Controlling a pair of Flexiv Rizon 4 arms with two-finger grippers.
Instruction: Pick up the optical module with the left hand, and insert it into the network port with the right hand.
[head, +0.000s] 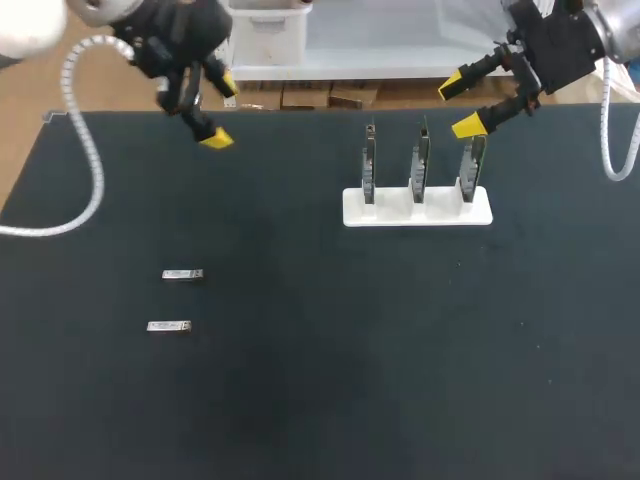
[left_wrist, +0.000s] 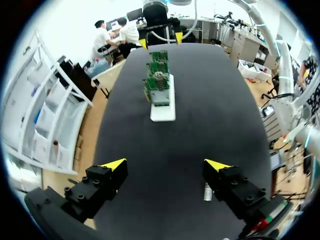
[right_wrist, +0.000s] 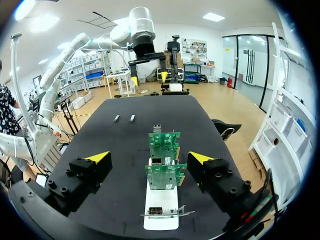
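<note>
1. Two modules lie apart, left of centre: upper module (head: 182, 274), lower module (head: 168, 326).
2. Three cards (head: 421, 160) upright in one stand (head: 417, 210), right of centre.
3. Left gripper (head: 221, 112) upper left, right gripper (head: 459, 105) upper right: both spread, empty.

1. Table (head: 300, 400): flat black top that carries items 2–4.
2. Far module (head: 182, 274): small silver bar lying flat on the table's left half, with its long axis running left to right.
3. Near module (head: 168, 326): a similar bar, closer to the robot and slightly further left. It is parallel to the far module and not touching it.
4. Base (head: 417, 208): white block on the right half toward the far edge, well apart from both modules.
5. Boards (head: 421, 160): three, standing upright in a row in the base.
</note>
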